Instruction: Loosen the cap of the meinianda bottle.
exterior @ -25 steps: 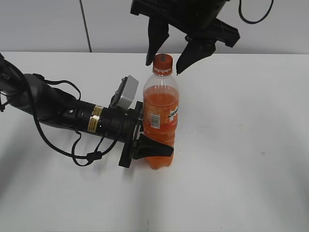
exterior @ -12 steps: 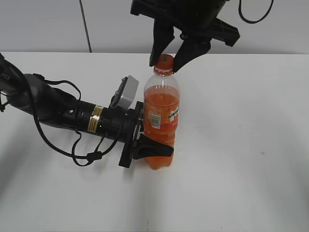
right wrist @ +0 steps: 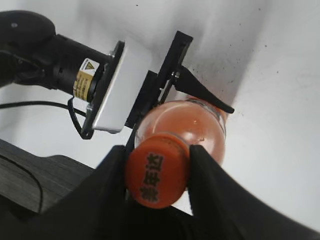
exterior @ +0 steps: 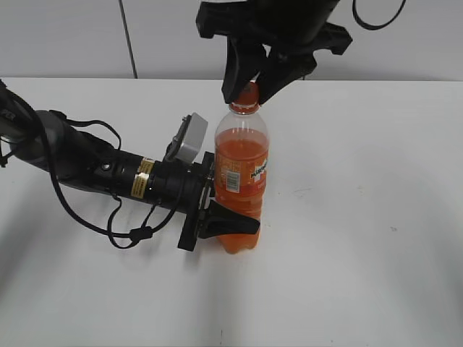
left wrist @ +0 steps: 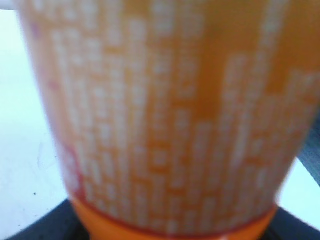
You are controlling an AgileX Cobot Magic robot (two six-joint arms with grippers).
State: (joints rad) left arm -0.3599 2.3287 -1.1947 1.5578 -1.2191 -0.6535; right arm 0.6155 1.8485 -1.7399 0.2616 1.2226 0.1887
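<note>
The meinianda bottle stands upright on the white table, full of orange drink, and its blurred orange label fills the left wrist view. My left gripper lies low from the left, shut on the bottle's lower body, with one black finger across the front. The orange-red cap is on the neck. My right gripper comes down from above and is shut on the cap. In the right wrist view both black fingers press the sides of the cap, above the bottle's shoulder.
The left arm and its loose cables lie along the table to the left of the bottle. A grey wall runs behind the table. A dark edge shows at the lower left of the right wrist view.
The right gripper's fingers have closed in from either side onto the cap, and it has turned slightly. The left gripper and the bottle have not moved.
</note>
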